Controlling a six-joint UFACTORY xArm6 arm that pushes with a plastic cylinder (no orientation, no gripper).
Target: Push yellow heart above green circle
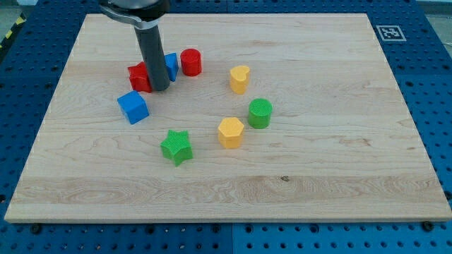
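The yellow heart (239,79) sits on the wooden board, just above and a little to the left of the green circle (260,113); the two are apart. My tip (160,89) rests at the view's upper left, far left of the heart. It stands between a red block (139,76) and a blue block (171,66) that is partly hidden behind the rod.
A red cylinder (191,62) lies right of the rod. A blue cube (133,106) sits below my tip. A green star (176,147) and a yellow hexagon (231,132) lie lower down. The board's edge (226,221) runs along the bottom.
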